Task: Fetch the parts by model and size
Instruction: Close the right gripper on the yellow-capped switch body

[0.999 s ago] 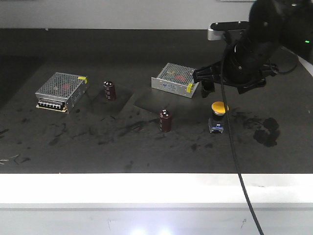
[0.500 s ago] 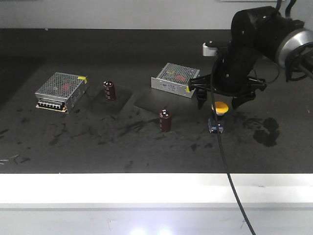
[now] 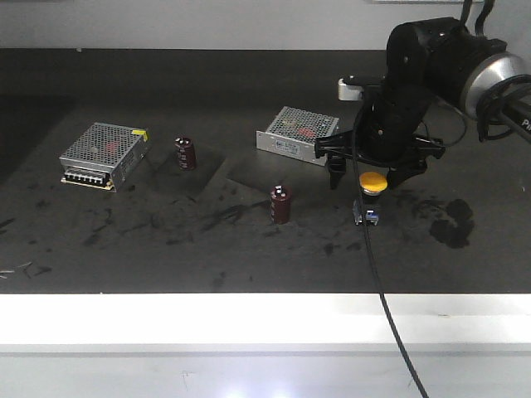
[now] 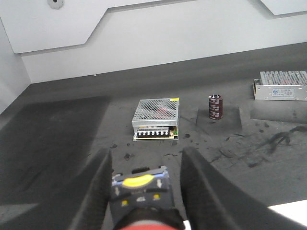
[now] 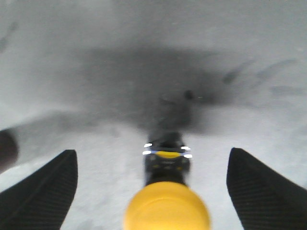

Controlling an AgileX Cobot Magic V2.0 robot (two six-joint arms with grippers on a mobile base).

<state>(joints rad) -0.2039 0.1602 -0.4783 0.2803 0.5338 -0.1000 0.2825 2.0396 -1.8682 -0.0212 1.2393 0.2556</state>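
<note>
Two switches, one per arm. Yellow-capped switch (image 3: 372, 180) sits on the black table (image 3: 124, 249), front-right area. It's right of the nearer capacitor (image 3: 281, 204) and in front of the right-hand PSU box (image 3: 297, 135), apart from both.

Right claw (image 3: 366, 182) is down over it, jaws spread wide, one finger on either side of the cap. No contact visible, nothing gripped. R wrist cam is blurry but agrees: fingers (image 5: 48, 191) sit far out at both edges, yellow cap centred between them and nearest the lens, base beyond it on the tabletop.

Left claw (image 4: 146, 151) shows in its own wrist cam only. It's closed around the red-capped switch (image 4: 139, 184): black body w/ yellow mark pinched between the fingers, red cap at the bottom edge of the view. Contact on the L finger is clear; the R side is harder to read. Claw + switch sit above the table.

Ahead of that claw: second PSU box (image 3: 104, 155), w/ the second capacitor (image 3: 186, 153) near it on the right, not touching. Tabletop is scuffed, dark smudge (image 3: 452, 222) right of the yellow switch.
</note>
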